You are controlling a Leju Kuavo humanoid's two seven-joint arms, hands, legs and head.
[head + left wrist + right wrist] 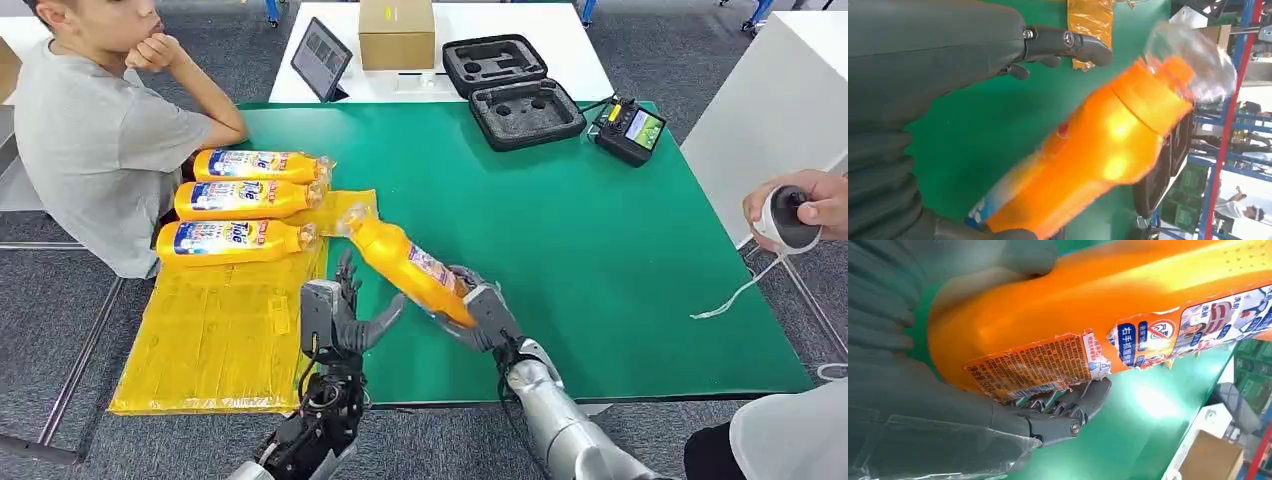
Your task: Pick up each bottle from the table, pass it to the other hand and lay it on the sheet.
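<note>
My right hand [478, 312] grips the base end of an orange bottle [408, 268], held off the green table [600, 240] and tilted with its cap toward the yellow sheet [215, 340]. In the right wrist view the fingers [1068, 407] wrap under the labelled bottle [1108, 305]. My left hand [340, 315] stands open beside the bottle, fingers apart, holding nothing. The left wrist view shows the bottle [1098, 155] just past the spread fingers [1068, 42]. Three more orange bottles [245, 200] lie side by side at the sheet's far end.
A person in grey [90, 140] sits at the table's left, next to the lying bottles. An open black case [510, 90], a controller [628, 130], a tablet [322, 58] and a cardboard box [397, 32] stand at the back. Another person's hand [800, 205] holds a white device at right.
</note>
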